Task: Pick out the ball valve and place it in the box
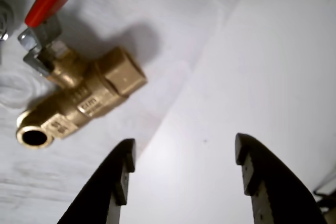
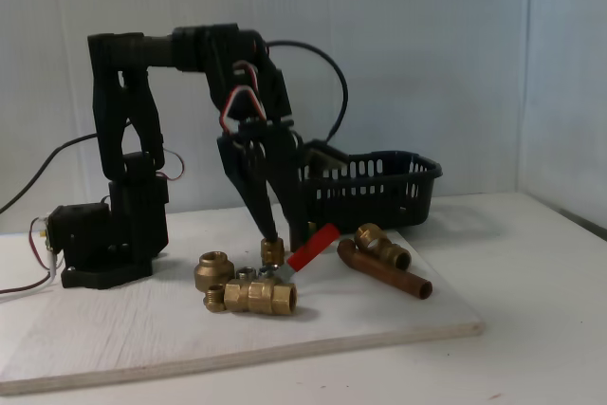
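The valve (image 2: 254, 295) lies on its side on the white board (image 2: 114, 343) that covers the worktop, near the board's front edge and about midway along it. Its red lever (image 2: 313, 246) points back toward the basket (image 2: 370, 187), which stands at the board's rear right corner. In the wrist view the valve (image 1: 84, 100) sits up and left of the tool (image 1: 184, 166), whose jaws stand spread with nothing between them, so the body is off to one side of the gap rather than inside it.

It looks like solid brass: heavy for its size, rigid, smooth and liable to slide in plastic jaws. The hexagonal ends offer flat faces, so closing across one hex, or across the middle of the body, seems safest. The lever is thin and would let the body swing beneath it.

In the fixed view the arm rises from its base (image 2: 104, 244) near the board's left rear edge, its upper link level and its wrist bent steeply down, with the fingertips (image 2: 273, 234) several centimetres up, toward the front of the valve.
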You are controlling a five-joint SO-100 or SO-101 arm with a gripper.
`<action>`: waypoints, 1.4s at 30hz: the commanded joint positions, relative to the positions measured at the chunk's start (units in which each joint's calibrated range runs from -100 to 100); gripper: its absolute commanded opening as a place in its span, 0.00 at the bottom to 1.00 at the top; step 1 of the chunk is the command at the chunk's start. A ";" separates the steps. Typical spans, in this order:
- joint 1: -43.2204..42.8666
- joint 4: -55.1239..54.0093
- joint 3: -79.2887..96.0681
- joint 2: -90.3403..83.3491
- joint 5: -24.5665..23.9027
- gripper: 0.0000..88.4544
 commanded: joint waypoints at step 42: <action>5.20 2.63 8.37 -1.19 -5.37 0.24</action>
